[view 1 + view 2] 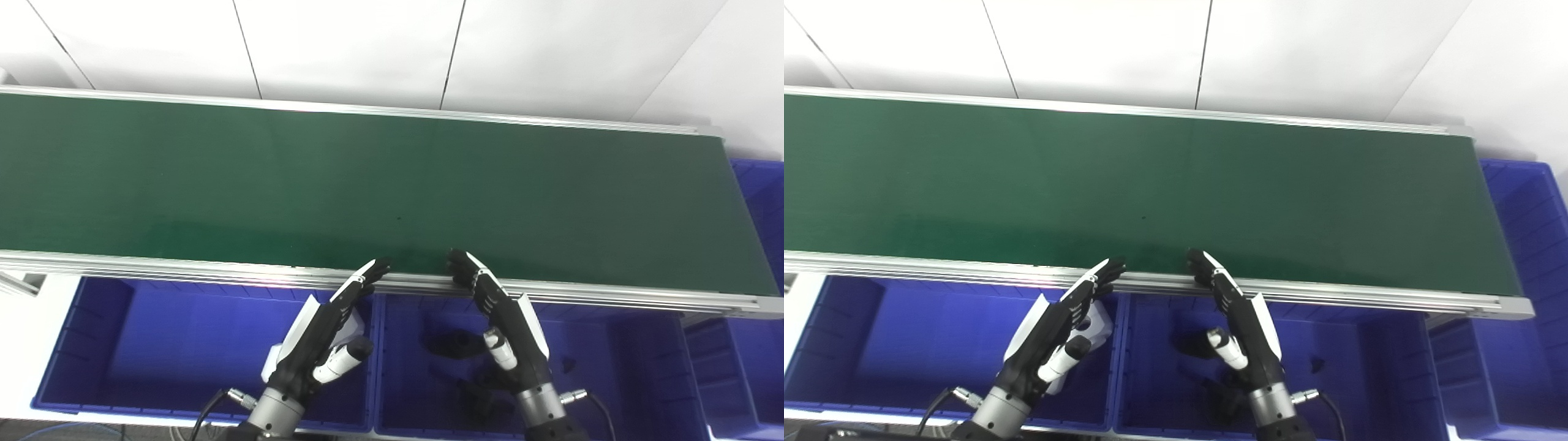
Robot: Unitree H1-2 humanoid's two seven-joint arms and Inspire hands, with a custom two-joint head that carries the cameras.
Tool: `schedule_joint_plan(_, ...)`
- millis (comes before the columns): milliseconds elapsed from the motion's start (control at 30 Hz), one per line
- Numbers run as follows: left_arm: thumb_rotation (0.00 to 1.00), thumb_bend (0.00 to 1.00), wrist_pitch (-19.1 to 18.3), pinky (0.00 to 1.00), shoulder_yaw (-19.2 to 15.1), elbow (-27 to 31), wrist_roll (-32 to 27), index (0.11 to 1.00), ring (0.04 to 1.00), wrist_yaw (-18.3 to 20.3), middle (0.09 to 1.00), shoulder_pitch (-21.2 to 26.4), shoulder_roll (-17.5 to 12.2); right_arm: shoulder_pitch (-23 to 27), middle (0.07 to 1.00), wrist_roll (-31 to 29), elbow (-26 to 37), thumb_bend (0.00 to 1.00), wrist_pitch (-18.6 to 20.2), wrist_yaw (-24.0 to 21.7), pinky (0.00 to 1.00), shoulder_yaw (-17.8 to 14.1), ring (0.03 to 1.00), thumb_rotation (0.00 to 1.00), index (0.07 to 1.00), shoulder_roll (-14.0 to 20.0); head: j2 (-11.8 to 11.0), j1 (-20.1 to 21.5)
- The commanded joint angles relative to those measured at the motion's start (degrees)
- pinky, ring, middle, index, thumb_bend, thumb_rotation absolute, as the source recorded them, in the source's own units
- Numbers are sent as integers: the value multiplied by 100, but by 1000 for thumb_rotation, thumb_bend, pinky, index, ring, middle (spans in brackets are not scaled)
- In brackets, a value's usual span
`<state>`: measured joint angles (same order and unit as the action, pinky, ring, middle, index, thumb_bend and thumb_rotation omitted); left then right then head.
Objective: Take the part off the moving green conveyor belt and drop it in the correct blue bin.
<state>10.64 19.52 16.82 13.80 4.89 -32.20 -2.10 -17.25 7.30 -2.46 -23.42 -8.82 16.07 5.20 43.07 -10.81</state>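
Observation:
The green conveyor belt (367, 184) runs across the view and I see no part on it. My left hand (324, 334) is open and empty, its fingertips over the belt's near rail, above the left blue bin (92, 343). My right hand (502, 318) is open and empty, its fingertips at the near rail, above the middle blue bin (637, 367). Dark parts (450, 343) lie in the middle bin, partly hidden by my right hand. A small dark piece (566, 365) lies further right in that bin.
A third blue bin (744, 373) stands at the lower right, and another blue bin (1528, 208) sits past the belt's right end. The aluminium rail (184, 266) edges the belt's near side. A white wall stands behind.

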Motion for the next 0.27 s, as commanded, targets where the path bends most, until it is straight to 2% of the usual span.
schedule_joint_plan(0, 1000, 855, 233, 917, -7, 87, -57, 910, 940, -42, 920, -73, -46, -34, 872, 105, 237, 980, -348, 195, 829, 147, 857, 998, 865, -2, -8, 20)
schedule_joint_plan(233, 1000, 860, 296, 923, -45, 52, -118, 909, 941, -40, 918, -83, -111, -140, 856, 300, 570, 991, -350, 771, 804, 638, 842, 1000, 841, 240, -43, 161)
